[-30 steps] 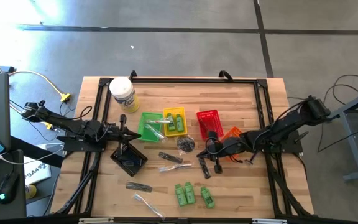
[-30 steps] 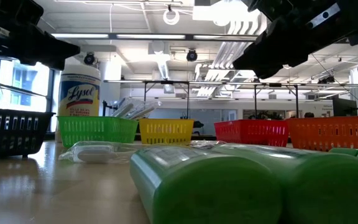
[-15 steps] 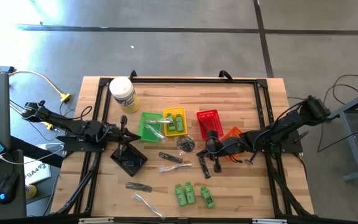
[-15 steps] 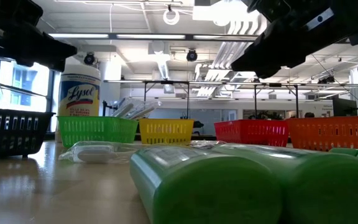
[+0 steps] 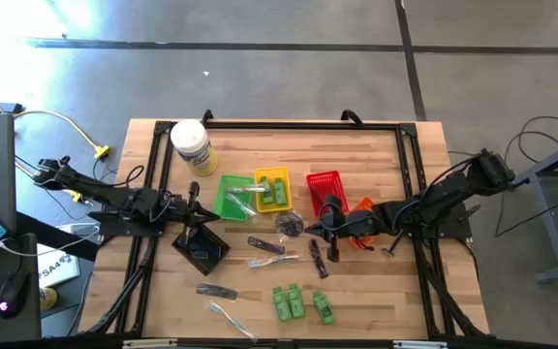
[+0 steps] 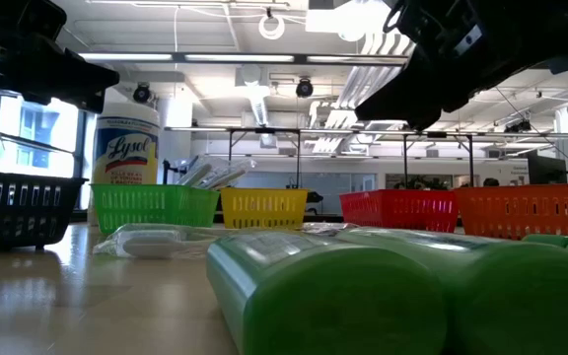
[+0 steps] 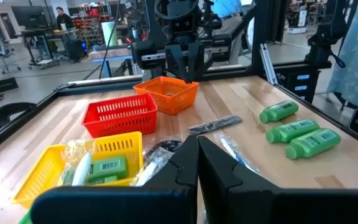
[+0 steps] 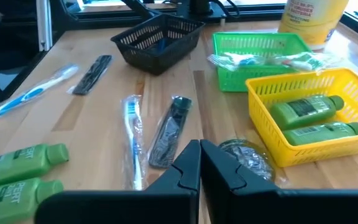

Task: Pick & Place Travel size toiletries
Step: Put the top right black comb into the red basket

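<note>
High view, table centre as clock hub. Five baskets sit in a loose row just above centre: black basket (image 5: 201,247) at 9, green basket (image 5: 231,194) and yellow basket (image 5: 273,189) toward 11–12, red basket (image 5: 324,188) at 1, orange basket (image 5: 361,211) at 2. Judged to be sorting bins, one kind of item each.

- Yellow basket already holds two green bottles (image 8: 306,109); green basket holds clear-wrapped toothbrushes (image 8: 260,60). Sorting by type looks partly done.
- Loose items lie toward 6: three more green bottles (image 5: 298,302), a wrapped toothbrush (image 5: 229,318) at 7, a black comb in wrap (image 5: 215,290) at 8, another black comb (image 5: 264,244) and toothbrush (image 5: 271,260) near the hub, a dark round wrapped piece (image 5: 289,224) just below the yellow basket.
- White jar with yellow label (image 5: 191,145) stands at 11, apart from the sorting; no part of the job.

Right gripper (image 5: 331,231) hangs at 3, just below the red basket, fingers pressed together, empty; a dark stick (image 5: 316,257) lies just below it, likely the nearest candidate. Left gripper (image 5: 193,208) waits at 9 above the black basket, fingers pressed together, holding nothing.
</note>
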Action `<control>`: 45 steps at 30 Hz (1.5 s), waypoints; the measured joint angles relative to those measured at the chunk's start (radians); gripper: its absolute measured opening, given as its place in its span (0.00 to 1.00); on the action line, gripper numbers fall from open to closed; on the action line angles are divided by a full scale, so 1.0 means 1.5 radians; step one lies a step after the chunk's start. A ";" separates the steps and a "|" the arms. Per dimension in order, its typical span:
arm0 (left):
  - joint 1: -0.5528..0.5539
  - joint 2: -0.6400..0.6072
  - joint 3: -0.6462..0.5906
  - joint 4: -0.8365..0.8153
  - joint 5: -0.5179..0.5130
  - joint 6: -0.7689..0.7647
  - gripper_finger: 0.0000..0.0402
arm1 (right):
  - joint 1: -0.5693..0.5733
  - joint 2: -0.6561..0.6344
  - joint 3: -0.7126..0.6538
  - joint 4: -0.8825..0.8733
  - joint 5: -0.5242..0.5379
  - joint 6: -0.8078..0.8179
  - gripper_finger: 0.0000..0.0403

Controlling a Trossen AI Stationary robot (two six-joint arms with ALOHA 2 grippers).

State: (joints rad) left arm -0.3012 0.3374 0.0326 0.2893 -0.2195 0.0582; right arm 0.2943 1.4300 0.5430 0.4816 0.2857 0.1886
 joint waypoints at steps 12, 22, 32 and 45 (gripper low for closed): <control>0.000 0.000 0.000 0.016 -0.002 0.000 0.00 | -0.001 0.035 0.015 -0.035 0.028 -0.003 0.00; 0.000 0.000 0.000 0.040 -0.002 0.008 0.00 | -0.002 0.089 0.111 -0.114 0.073 -0.009 0.01; 0.000 0.000 0.000 0.040 -0.002 -0.007 0.00 | -0.009 0.089 0.111 -0.126 0.114 -0.001 0.32; 0.000 -0.001 0.000 0.144 -0.002 -0.026 0.00 | -0.024 0.089 0.111 -0.109 0.165 0.003 0.54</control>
State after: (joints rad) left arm -0.3012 0.3367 0.0326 0.5047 -0.2218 0.0185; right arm 0.2586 1.5635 0.7090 0.3175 0.5328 0.1927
